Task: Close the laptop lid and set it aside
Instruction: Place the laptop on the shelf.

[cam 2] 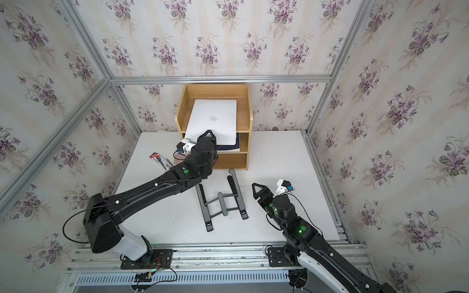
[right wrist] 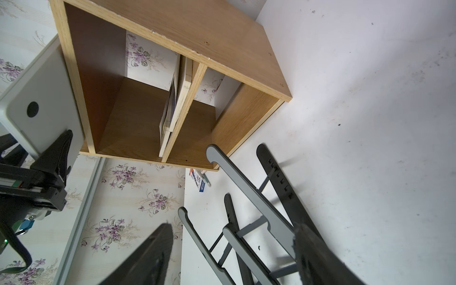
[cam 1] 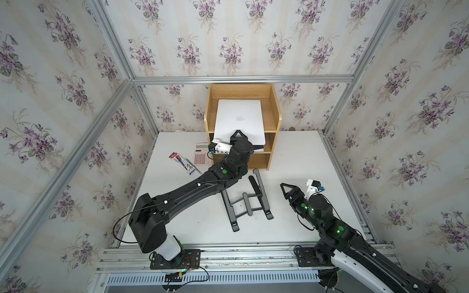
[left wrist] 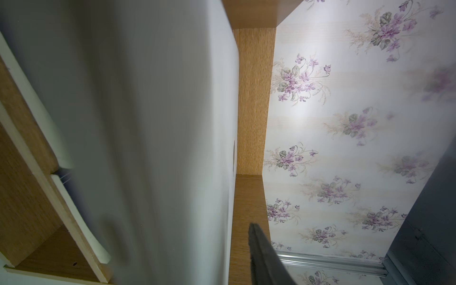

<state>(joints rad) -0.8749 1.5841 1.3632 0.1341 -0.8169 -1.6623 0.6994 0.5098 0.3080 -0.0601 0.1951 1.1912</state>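
The silver-white laptop (cam 1: 238, 119) (cam 2: 213, 119) lies in the top tray of a wooden shelf unit (cam 1: 275, 119), closed, with the laptop lid (cam 1: 236, 111) and its apple logo facing up. Its front edge overhangs the shelf front. My left gripper (cam 1: 237, 134) (cam 2: 208, 134) straddles that front edge. In the left wrist view one finger (left wrist: 261, 251) stands a little off the laptop (left wrist: 148, 123); the other finger is hidden behind it. The right wrist view shows the laptop's underside (right wrist: 42, 98). My right gripper (cam 1: 285, 189) (right wrist: 233, 227) hovers open and empty over the table, right of centre.
A black folding stand (cam 1: 250, 200) (right wrist: 246, 197) lies flat on the white table between the arms. A pinkish calculator (cam 1: 201, 154) and a pen pack (cam 1: 181, 162) lie left of the shelf. A few books lie in the middle compartment. Wallpapered walls enclose the table.
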